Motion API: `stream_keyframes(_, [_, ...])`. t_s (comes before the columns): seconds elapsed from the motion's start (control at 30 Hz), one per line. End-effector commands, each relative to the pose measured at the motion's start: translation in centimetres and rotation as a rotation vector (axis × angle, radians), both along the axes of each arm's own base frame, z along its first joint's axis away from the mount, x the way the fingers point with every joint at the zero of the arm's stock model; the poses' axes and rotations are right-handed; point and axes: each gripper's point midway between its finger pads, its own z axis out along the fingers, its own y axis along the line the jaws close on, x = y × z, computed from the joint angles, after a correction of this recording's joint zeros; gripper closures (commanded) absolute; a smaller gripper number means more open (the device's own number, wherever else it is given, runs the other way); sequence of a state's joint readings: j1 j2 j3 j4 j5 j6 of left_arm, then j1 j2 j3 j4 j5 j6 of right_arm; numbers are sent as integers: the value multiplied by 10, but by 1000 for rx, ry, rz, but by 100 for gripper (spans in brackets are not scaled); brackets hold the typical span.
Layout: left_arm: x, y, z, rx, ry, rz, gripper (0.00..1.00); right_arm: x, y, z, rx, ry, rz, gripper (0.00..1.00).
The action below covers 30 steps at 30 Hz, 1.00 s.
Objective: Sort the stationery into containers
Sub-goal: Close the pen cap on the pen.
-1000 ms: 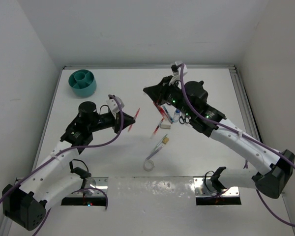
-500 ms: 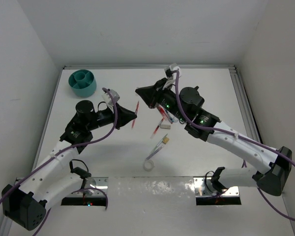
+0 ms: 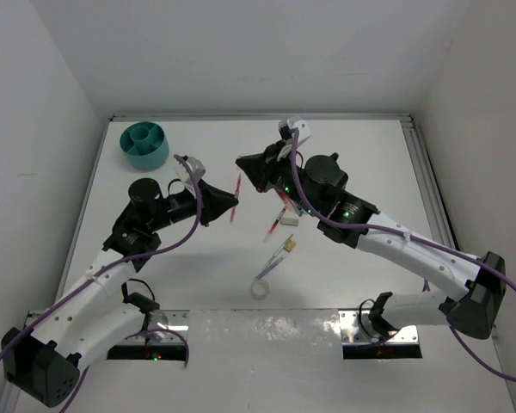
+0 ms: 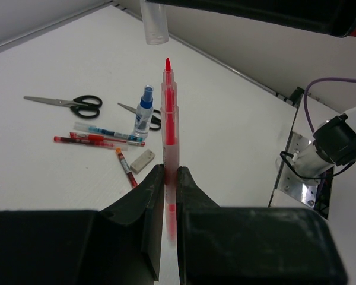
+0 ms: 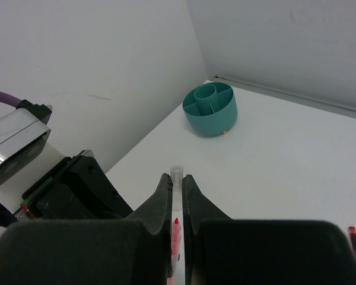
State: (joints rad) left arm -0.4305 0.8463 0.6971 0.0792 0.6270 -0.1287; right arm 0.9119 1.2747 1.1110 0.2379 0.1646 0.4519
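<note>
My left gripper [image 3: 231, 205] [image 4: 170, 173] is shut on an uncapped red pen [image 3: 236, 194] [image 4: 169, 116] and holds it in the air, tip pointing away. My right gripper [image 3: 240, 163] [image 5: 177, 180] is shut on a clear pen cap [image 5: 177, 173] [image 4: 154, 24], just above and beyond the pen's tip [image 5: 176, 228], a small gap between them. The teal organiser cup [image 3: 145, 144] [image 5: 210, 108] stands at the far left corner. On the table lie two scissors [image 4: 71, 105] [image 4: 155, 119], a glue bottle [image 4: 144, 111], pens [image 4: 107, 132] and an eraser [image 4: 143, 160].
A white tape ring [image 3: 260, 288] lies near the table's front edge, with two more pens [image 3: 275, 225] [image 3: 281, 251] and a white eraser [image 3: 290, 219] behind it. The right arm [image 3: 387, 237] hangs over the pile of stationery. Walls close the table on three sides.
My right gripper has moved left with the clear cap to just above the red pen's tip. My left gripper has raised the pen a little toward it.
</note>
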Motion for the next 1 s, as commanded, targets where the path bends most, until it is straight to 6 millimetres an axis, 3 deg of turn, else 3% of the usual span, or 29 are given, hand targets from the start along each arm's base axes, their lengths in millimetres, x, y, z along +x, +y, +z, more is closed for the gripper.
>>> stream_keyframes(0.0, [1,2,11,-23,-47,11,100,-1,-3,21,37,-49,-22,100])
stream_keyframes(0.97, [8,8,13,-18,-72,43,100,-6,-4,11,37,-19,-38,100])
